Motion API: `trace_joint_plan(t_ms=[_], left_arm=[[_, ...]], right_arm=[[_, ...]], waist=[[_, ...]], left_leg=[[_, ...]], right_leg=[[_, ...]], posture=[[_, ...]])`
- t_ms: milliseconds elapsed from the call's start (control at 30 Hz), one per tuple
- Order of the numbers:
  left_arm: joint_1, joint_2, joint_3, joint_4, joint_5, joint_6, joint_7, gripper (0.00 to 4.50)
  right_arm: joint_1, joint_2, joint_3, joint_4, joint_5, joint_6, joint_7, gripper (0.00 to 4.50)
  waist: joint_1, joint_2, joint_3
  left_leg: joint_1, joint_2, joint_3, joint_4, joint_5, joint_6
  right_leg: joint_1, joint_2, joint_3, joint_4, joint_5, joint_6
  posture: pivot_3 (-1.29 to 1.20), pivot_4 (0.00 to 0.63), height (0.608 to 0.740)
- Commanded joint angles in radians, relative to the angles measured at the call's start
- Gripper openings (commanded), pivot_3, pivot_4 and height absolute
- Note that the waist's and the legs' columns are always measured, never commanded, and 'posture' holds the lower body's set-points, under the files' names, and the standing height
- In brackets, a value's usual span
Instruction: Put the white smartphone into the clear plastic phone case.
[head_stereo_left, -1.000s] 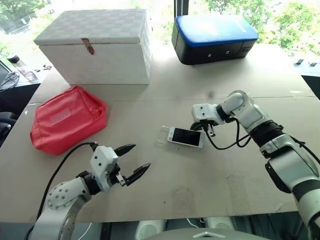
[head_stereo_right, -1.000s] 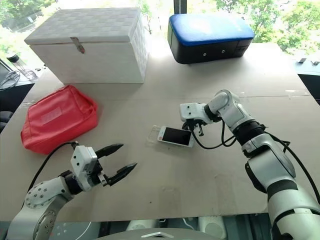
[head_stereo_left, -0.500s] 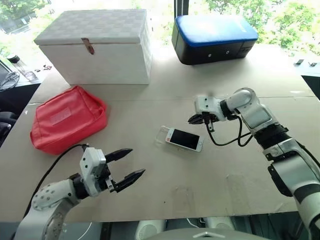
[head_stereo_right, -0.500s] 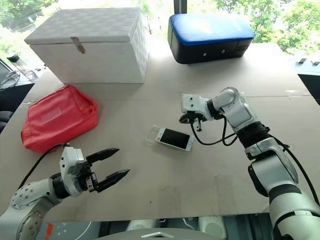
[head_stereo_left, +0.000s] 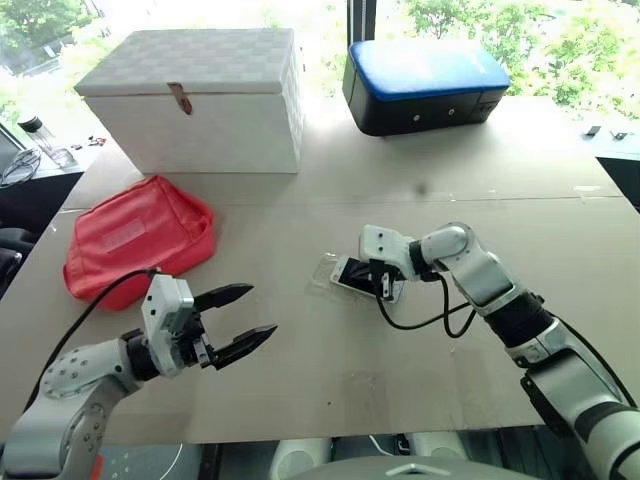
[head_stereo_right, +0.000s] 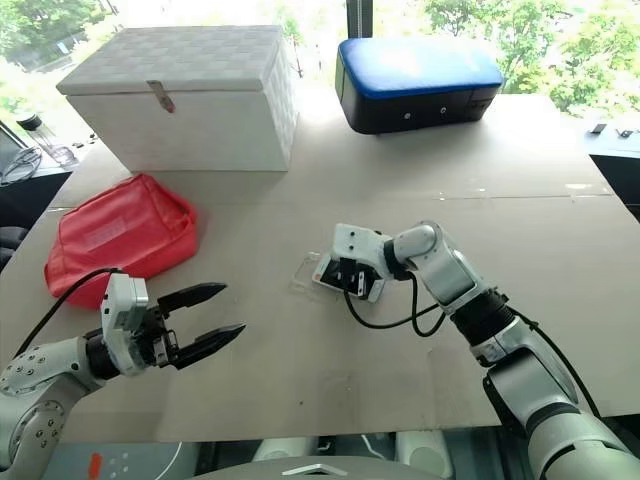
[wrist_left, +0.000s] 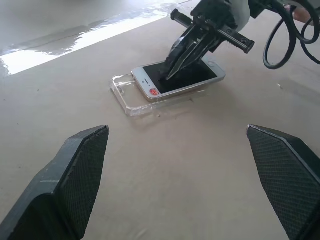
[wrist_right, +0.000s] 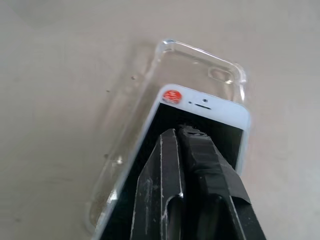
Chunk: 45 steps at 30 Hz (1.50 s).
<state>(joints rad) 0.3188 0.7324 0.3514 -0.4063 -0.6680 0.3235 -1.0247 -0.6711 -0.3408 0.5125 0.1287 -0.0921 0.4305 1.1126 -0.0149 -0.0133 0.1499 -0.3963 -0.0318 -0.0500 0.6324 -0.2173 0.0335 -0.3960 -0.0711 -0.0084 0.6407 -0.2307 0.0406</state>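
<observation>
Well, no legible text, red sticker (wrist_right: 172, 96) on white smartphone (wrist_right: 210, 112).

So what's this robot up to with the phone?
It is fitting a white smartphone into a clear plastic phone case on the table. The right gripper, shut, presses its tips on the screen; the phone lies only partly in the case, one end of which is uncovered. The left gripper hovers open nearby.

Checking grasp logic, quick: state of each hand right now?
Left hand: open, holding nothing, above the table.
Right hand: closed, fingertips down on the white smartphone, which lies partly in the clear plastic phone case; not gripping it.
</observation>
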Motion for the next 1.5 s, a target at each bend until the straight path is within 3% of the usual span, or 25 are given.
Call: trace_joint_plan(t_ms=[33, 233, 467, 567, 767, 1000, 1500], left_arm=[[-0.010, -0.002, 0.002, -0.041, -0.006, 0.008, 0.017, 4.50], [-0.043, -0.009, -0.021, -0.047, -0.004, 0.026, 0.042, 4.50], [-0.055, -0.009, -0.022, -0.052, -0.008, 0.037, 0.055, 4.50], [-0.062, -0.011, -0.027, -0.055, -0.008, 0.042, 0.061, 4.50], [-0.065, -0.011, -0.033, -0.059, -0.008, 0.043, 0.068, 4.50], [-0.025, -0.014, -0.019, -0.072, -0.007, 0.032, 0.063, 4.50], [-0.054, -0.009, -0.025, -0.099, -0.022, 0.075, 0.098, 4.50]], right_arm=[[0.067, -0.013, 0.068, 0.032, -0.008, 0.062, 0.034, 0.07], [0.056, 0.009, -0.027, 0.000, 0.069, 0.032, 0.011, 0.07], [-0.071, 0.035, -0.217, -0.146, 0.273, 0.211, -0.002, 0.07], [-0.117, 0.008, -0.195, -0.113, 0.219, 0.188, -0.045, 0.07], [-0.163, -0.050, -0.075, 0.090, 0.043, 0.008, -0.101, 0.07], [-0.153, -0.072, -0.046, 0.099, 0.050, -0.026, 0.007, 0.07], [-0.127, -0.084, -0.034, 0.041, 0.040, -0.008, 0.059, 0.07]], waist=[[0.000, 0.000, -0.001], [0.001, -0.002, -0.002], [0.000, 0.001, 0.008], [0.001, 0.001, 0.007], [0.002, 0.001, 0.008], [-0.002, 0.001, 0.009], [0.001, 0.001, 0.009]], left_leg=[[0.000, 0.000, 0.000, 0.000, -0.002, -0.004], [0.000, 0.001, -0.001, 0.001, -0.002, -0.004], [-0.007, 0.001, -0.001, 0.000, 0.000, 0.000], [-0.017, 0.001, -0.002, 0.000, 0.001, 0.000], [-0.019, 0.000, 0.000, 0.000, 0.000, -0.001], [-0.019, 0.001, 0.001, 0.000, 0.000, -0.001], [-0.018, 0.001, 0.001, 0.001, 0.000, -0.001]], right_leg=[[0.000, 0.000, 0.002, 0.000, -0.002, 0.003], [0.000, -0.001, 0.001, 0.000, -0.002, 0.004], [-0.008, 0.000, 0.001, 0.000, 0.001, -0.001], [-0.017, 0.001, 0.000, 0.001, 0.003, 0.002], [-0.017, 0.000, -0.002, -0.001, 0.003, 0.001], [-0.017, 0.001, -0.002, -0.001, 0.002, 0.000], [-0.017, 0.001, -0.002, 0.000, 0.004, 0.003]], posture=[[0.00, 0.150, 0.740], [0.00, 0.150, 0.740], [0.00, 0.150, 0.740], [0.00, 0.150, 0.740], [0.00, 0.150, 0.740], [0.00, 0.150, 0.740], [0.00, 0.150, 0.740]])
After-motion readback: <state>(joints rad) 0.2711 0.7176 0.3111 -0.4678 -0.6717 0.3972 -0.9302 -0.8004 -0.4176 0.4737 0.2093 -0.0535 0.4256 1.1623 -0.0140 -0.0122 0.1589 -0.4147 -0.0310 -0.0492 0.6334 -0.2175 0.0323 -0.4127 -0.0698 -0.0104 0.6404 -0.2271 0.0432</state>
